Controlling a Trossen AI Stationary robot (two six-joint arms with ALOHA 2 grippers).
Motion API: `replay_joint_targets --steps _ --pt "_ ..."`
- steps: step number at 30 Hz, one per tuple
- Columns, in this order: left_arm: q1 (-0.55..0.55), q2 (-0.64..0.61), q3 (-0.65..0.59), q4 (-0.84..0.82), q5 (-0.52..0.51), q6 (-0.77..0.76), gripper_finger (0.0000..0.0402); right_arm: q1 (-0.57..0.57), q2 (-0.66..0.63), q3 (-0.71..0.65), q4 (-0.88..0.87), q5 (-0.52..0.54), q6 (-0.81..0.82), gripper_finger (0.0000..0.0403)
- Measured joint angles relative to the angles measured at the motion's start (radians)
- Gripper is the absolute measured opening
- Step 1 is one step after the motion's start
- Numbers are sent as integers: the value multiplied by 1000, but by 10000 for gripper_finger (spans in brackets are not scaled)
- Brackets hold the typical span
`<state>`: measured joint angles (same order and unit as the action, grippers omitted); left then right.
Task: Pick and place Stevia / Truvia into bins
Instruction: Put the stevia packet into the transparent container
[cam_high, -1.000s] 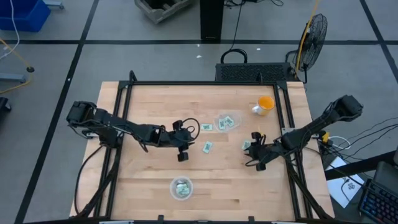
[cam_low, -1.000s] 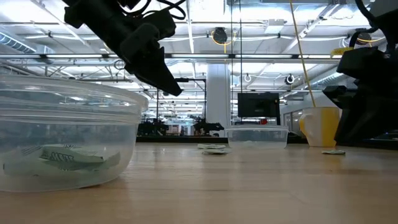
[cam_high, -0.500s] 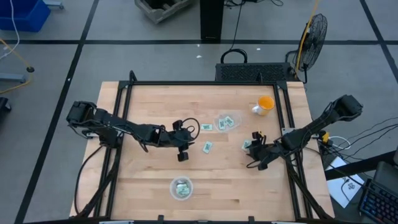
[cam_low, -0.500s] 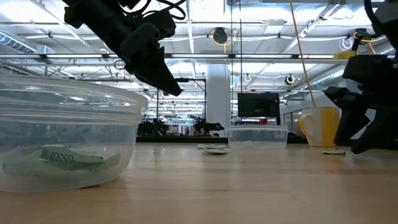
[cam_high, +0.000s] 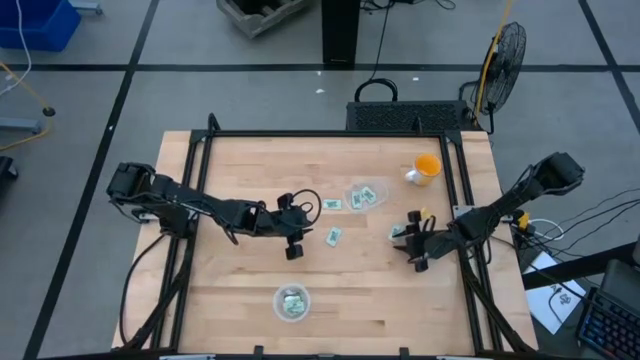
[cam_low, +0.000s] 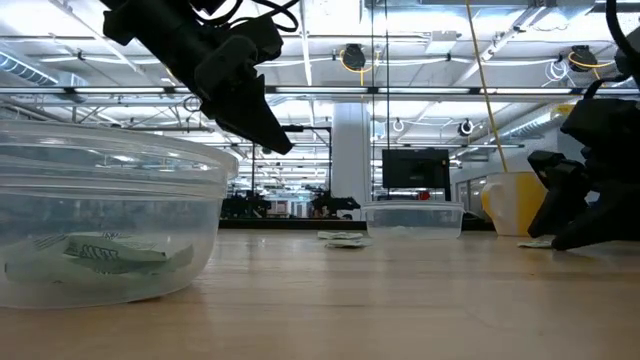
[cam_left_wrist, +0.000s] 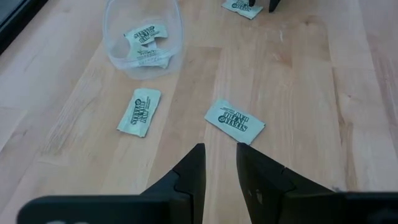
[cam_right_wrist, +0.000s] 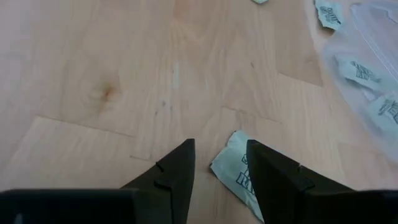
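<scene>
The right pincer (cam_high: 414, 250) is seen low at the right centre of the table (cam_high: 240, 160) in the high view, fingers apart and empty. A sachet (cam_right_wrist: 239, 171) lies flat on the wood just ahead of it; in the right wrist view it sits close beside one fingertip, off-centre and not yet between the two.

The step in hand is judged to be the pick of this sachet. To do it well, the pincer should be shifted so that the sachet is centred in the gap, then lowered until the fingertips meet the wood, since a flat paper packet is easily slid away or missed. A closure across the short side is advised.

The far bowl (cam_high: 364, 195), upper centre-right of the high view, already holds several sachets and stands near this pincer, so it is the likely destination. The near bowl (cam_high: 292, 303), at the lower centre, also holds sachets.

The left pincer (cam_high: 293, 240) hovers at the table's centre, fingers slightly apart and empty. In the left wrist view, two loose sachets are seen ahead of it: one (cam_left_wrist: 234, 121) just beyond the fingertips, another (cam_left_wrist: 138, 112) further to the frame's left.
</scene>
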<state>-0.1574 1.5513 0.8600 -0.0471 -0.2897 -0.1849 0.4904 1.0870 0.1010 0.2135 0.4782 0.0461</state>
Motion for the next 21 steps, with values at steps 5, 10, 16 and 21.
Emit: replay_joint_targets --steps 5,10,16,21 --pt "0 0 0 0 1 -1 97 0 0 -62 73 -1 97 134" --pt "0 0 0 0 1 -7 97 0 1 -65 74 11 94 122" --pt "0 0 0 0 1 -4 97 -4 2 -64 65 41 99 102" --pt "0 0 0 0 1 -3 97 -31 2 -64 63 42 144 80"
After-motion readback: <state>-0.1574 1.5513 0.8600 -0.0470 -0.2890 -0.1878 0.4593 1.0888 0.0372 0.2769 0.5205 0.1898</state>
